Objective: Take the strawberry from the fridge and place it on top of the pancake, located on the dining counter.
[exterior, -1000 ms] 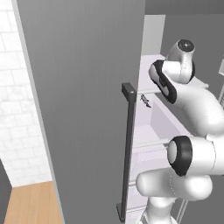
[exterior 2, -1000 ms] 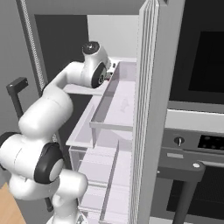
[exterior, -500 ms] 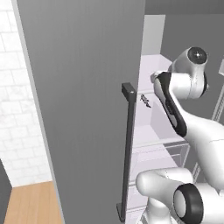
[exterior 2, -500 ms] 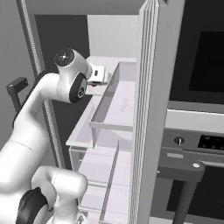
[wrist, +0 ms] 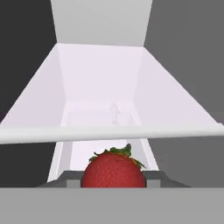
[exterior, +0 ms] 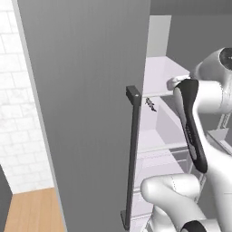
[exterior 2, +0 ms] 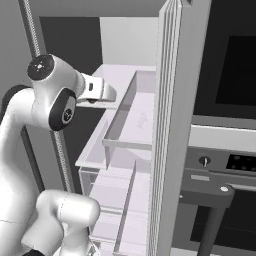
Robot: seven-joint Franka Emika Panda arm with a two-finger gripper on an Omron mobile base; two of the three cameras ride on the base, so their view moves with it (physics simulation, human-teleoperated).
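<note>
So over the last second the arm swung its upper joints back toward the cameras, with the wrist ending up at about the same height and closer to the cameras. Going left to right in the left base view: white tiled wall, a strip of wood floor at the bottom, then the big grey fridge door with its dark bar handle, then the open fridge interior with white shelves, then the white arm on the right. In the right base view the arm is on the left with its hand poking toward the top shelf, the fridge's shelves and clear drawers sit in the middle, then the edge of the other open fridge door, and a dark oven on the far right. In the hand view the strawberry sits right between the end effector tips, red with a green leafy top, so the end effector is closed on the berry, with the white shelf stretching beyond it.
</note>
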